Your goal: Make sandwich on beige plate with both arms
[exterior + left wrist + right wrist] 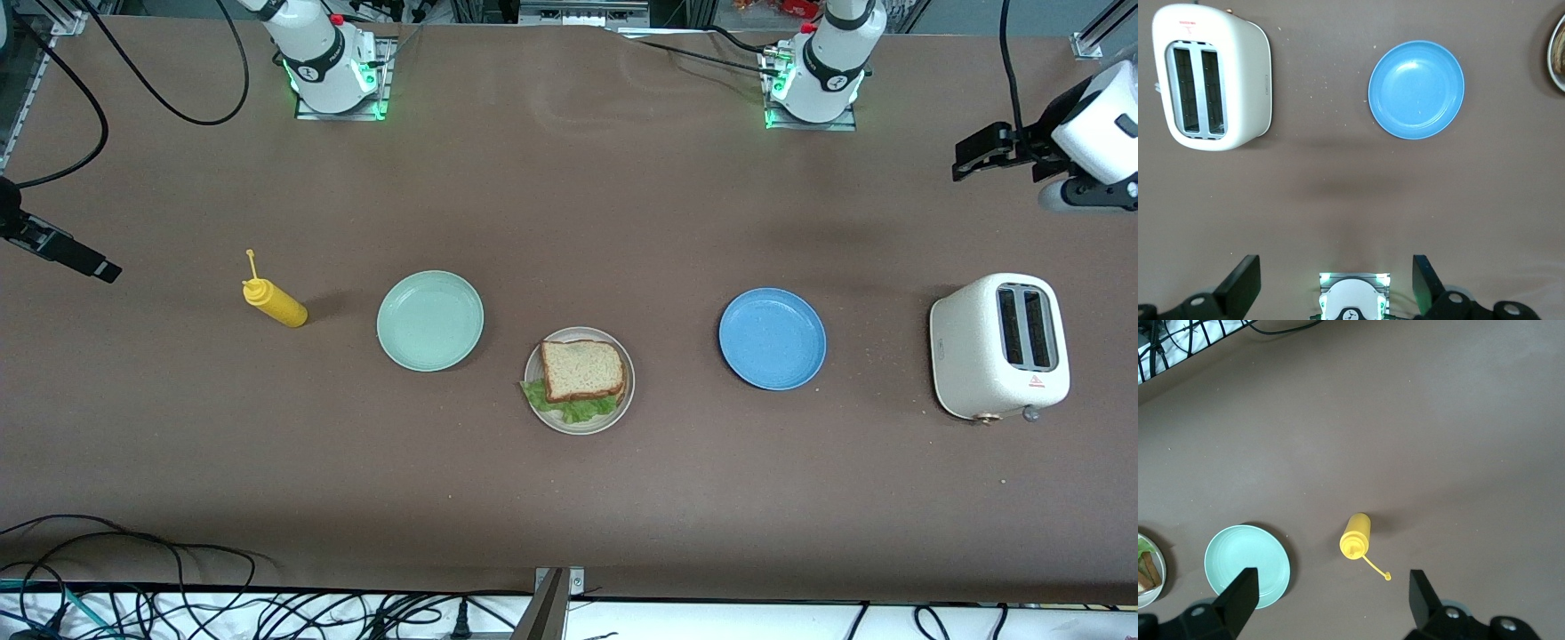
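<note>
Sandwich (582, 372): we see it assembled on the beige plate (537, 411), top bread slice square over a lettuce leaf that spills out toward the front camera.
Beige plate: it sits mid-table, between the mint-green plate (430, 320) and the blue plate (772, 338), slightly nearer the front camera than both.
Handling: we judge the stack light, soft and easily crushed; the layers could slide apart. We would grip the bread lightly at opposite crust edges, or move the plate by its rim.
Left gripper (1336, 283): fingers spread wide, holding nothing, raised over the table's left-arm end above the toaster (999, 346); this arm is still moving.
Right gripper (1331, 601): likewise parted and empty, high over the right-arm end, near the mustard bottle (275, 301).
Progress: we judge the task essentially complete.
</note>
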### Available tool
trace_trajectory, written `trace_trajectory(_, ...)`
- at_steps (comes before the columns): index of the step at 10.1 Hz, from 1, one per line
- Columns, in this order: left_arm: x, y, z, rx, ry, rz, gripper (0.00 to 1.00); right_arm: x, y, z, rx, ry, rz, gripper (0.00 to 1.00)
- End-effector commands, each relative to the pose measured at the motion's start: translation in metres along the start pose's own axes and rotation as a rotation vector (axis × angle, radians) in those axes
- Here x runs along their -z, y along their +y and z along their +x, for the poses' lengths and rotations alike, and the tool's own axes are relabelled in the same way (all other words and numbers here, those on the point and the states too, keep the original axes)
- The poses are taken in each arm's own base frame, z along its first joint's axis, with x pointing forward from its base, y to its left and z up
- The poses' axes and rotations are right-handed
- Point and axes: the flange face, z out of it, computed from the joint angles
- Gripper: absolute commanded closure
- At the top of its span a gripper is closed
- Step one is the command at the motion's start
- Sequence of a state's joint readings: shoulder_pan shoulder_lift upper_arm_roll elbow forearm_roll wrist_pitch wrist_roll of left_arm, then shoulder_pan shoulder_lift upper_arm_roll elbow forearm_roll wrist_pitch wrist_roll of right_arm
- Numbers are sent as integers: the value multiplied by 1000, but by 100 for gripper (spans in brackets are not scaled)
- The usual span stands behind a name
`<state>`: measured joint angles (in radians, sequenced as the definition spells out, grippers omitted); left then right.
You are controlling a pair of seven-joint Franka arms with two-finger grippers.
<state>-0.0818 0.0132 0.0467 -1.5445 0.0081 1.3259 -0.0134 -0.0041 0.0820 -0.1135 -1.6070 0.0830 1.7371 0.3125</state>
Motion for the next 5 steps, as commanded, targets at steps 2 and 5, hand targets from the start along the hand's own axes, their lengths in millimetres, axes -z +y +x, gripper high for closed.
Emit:
trace_trajectory(2,-1,-6,10,-23,12,-20,0,6,-2,0,-12,2,18,0)
trace_trajectory(5,-1,-8,17,-20,48,-26,0,6,-2,0,-12,1,19,0)
